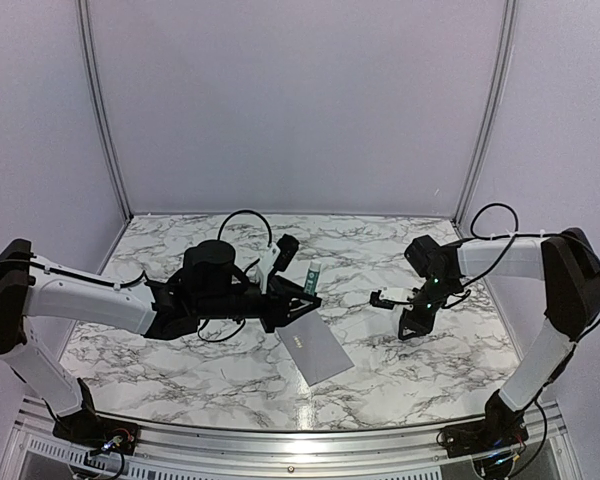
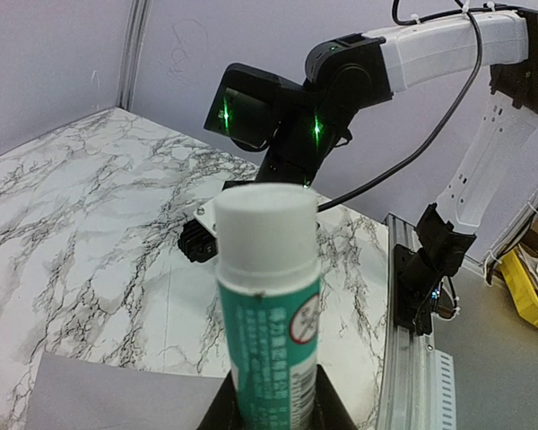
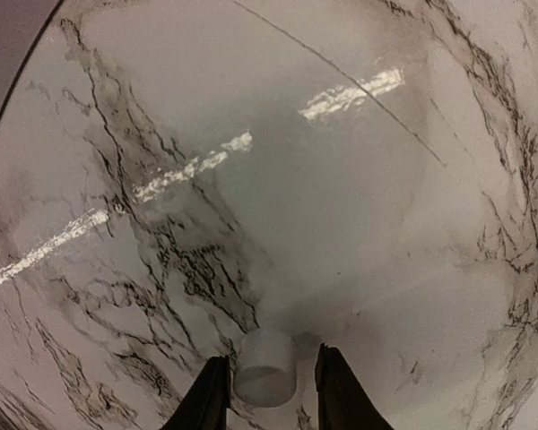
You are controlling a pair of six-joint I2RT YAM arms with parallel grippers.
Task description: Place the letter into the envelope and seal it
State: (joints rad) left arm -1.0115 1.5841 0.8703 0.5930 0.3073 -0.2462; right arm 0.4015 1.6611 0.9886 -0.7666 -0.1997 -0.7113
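My left gripper [image 1: 302,291] is shut on a green-and-white tube [image 1: 313,277], held upright above the table. In the left wrist view the tube [image 2: 269,305] rises from between the black fingers [image 2: 217,410] of that gripper [image 2: 273,408], white end up. The grey envelope [image 1: 316,346] lies flat just below and right of it, and its corner [image 2: 99,394] shows under the tube. My right gripper [image 1: 405,328] points down at the table, right of the envelope. A small white cap [image 3: 265,360] stands on the marble between its jaws [image 3: 267,394]. The left finger touches the cap and a gap remains at the right finger. The letter is hidden.
The marble table [image 1: 180,350] is bounded by pale walls at the back and sides. A metal rail [image 1: 280,445] carrying both arm bases runs along the near edge. The right arm [image 2: 341,81] reaches across in the left wrist view. A yellow bin [image 2: 529,291] sits off the table.
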